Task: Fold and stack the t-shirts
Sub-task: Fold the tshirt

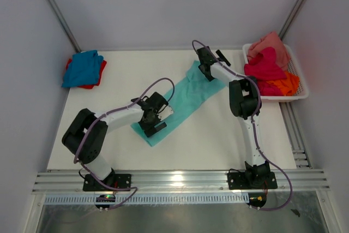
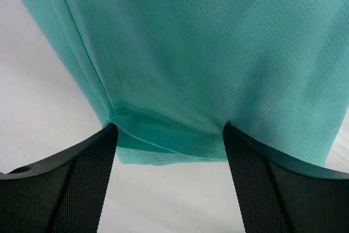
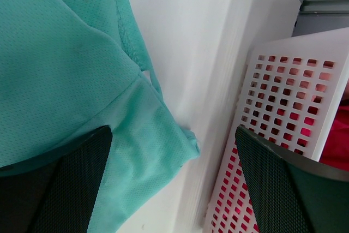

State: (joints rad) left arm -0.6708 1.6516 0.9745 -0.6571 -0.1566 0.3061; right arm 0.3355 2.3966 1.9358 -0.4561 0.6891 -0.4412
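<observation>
A mint-teal t-shirt [image 1: 185, 99] lies as a long diagonal strip across the white table. My left gripper [image 1: 155, 124] is at its near-left end. In the left wrist view that gripper [image 2: 169, 129] is open, and the shirt's hem [image 2: 163, 154] lies between the fingers without being pinched. My right gripper [image 1: 204, 69] is over the far-right end. It is wide open [image 3: 173, 132] above a folded corner of the shirt [image 3: 147, 151], beside the basket. A blue t-shirt [image 1: 82, 68] lies on a red one [image 1: 101, 72] at the far left.
A white mesh basket [image 1: 297, 95] stands at the far right edge and holds salmon pink [image 1: 270, 45], magenta [image 1: 264, 66] and orange [image 1: 284, 84] t-shirts. Its wall [image 3: 283, 96] is close to my right fingers. Grey walls enclose the table.
</observation>
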